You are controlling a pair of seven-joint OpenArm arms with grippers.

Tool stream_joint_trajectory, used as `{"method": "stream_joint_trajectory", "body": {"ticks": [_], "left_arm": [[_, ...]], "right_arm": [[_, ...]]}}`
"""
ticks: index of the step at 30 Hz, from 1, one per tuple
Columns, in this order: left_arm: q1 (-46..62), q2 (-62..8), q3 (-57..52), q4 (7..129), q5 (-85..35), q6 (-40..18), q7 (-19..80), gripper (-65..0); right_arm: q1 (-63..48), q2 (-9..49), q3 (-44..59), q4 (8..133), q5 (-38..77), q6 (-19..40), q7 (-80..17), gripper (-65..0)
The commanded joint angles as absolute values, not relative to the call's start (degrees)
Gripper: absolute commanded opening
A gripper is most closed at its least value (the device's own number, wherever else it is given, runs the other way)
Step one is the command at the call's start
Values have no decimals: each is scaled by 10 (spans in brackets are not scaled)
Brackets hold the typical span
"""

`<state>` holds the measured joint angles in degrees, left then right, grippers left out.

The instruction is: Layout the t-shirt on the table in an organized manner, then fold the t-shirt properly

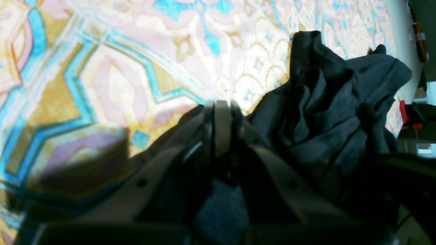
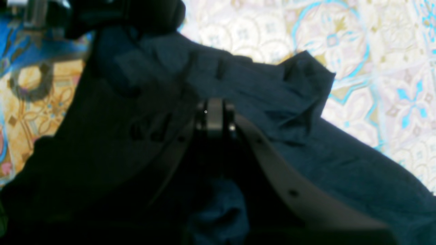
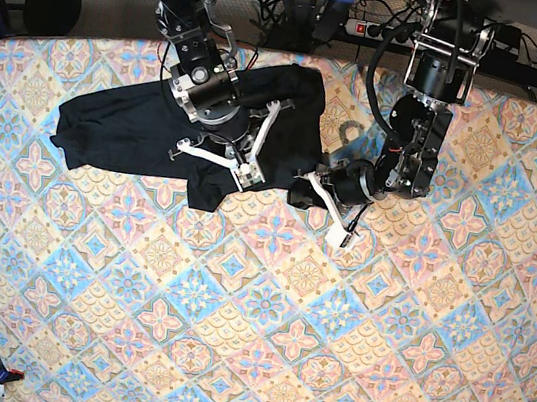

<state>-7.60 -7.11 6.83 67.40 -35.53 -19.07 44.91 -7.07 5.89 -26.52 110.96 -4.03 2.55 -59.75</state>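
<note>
In the overhead view both arms reach down from the twelve o'clock edge of the tabletop, a wide surface under cloth printed with pastel pink, blue and cream diamond tiles. The arm with the right wrist camera bends toward five o'clock, its right claw low over the plain black long-sleeved t-shirt of thin, soft fabric. The other arm hangs nearly straight down, then elbows toward seven o'clock, its left claw just beside the garment's four o'clock edge.

The left claw has its fingers pressed together over bare patterned cloth, the crumpled shirt bunched at its nine o'clock side. Whether fabric is pinched there cannot be told.

The right claw is likewise closed, its tip against the dark fabric; a grip cannot be confirmed.

The shirt lies rumpled across the ten to twelve o'clock part of the tabletop, a sleeve stretched toward nine o'clock.

No legible writing shows.
</note>
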Motion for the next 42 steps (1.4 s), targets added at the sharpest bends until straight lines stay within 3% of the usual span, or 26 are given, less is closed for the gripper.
{"method": "stream_joint_trajectory", "body": {"ticks": [1, 13, 24, 31, 42], "left_arm": [[-73, -76, 68, 671, -312, -164, 480, -650], [-75, -76, 68, 671, -312, -164, 480, -650], [-74, -76, 68, 671, -313, -164, 480, -650], [-74, -76, 68, 671, -313, -164, 480, -650], [-74, -76, 68, 671, -313, -164, 480, -650]], "right_arm": [[-65, 58, -265, 1119, -38, 23, -592, -650], [-65, 58, -334, 1112, -38, 23, -597, -650], [-61, 55, -332, 966, -38, 23, -551, -650], [-41, 55, -327, 949, -38, 21, -545, -650], [-41, 55, -225, 944, -39, 21, -548, -650]]}}
